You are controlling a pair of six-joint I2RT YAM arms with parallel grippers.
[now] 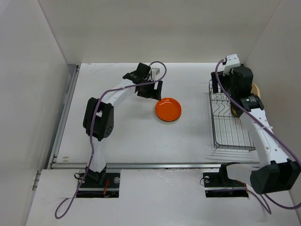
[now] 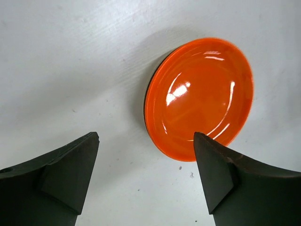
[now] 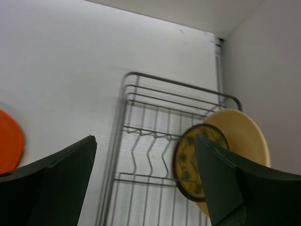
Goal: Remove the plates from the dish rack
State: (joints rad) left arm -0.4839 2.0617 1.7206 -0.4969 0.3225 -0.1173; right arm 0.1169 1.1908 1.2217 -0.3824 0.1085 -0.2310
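Top-down and wrist views of two robot arms at a white desk [image 1: 127,136]. The move ahead turns on the right side: the right fingers [image 3: 61,183] are spread wide and hold nothing, hovering above the dish rack [image 1: 225,134], whose long axis runs away from the arm bases. Two plates stand on edge at the rack's far right. A dark gold-patterned plate [image 3: 190,165] is in front, with a larger tan plate [image 3: 242,134] right behind it, apparently touching it. From the wrist camera, both plates lie ahead and to the right of the gap between the fingers, partly hidden by the right-hand finger. Their faces look left across the rack, so their rims run along its length. The side wall [image 3: 263,70] is close beside the tan plate, leaving little room on that side, and the rack's upright wires stand around the plates. The right arm [image 1: 263,136] is by far the nearer one. The left fingers [image 2: 66,179] are also open and empty, over the middle of the desk. An orange plate [image 2: 200,99] lies flat just beyond them, well apart from the rack.
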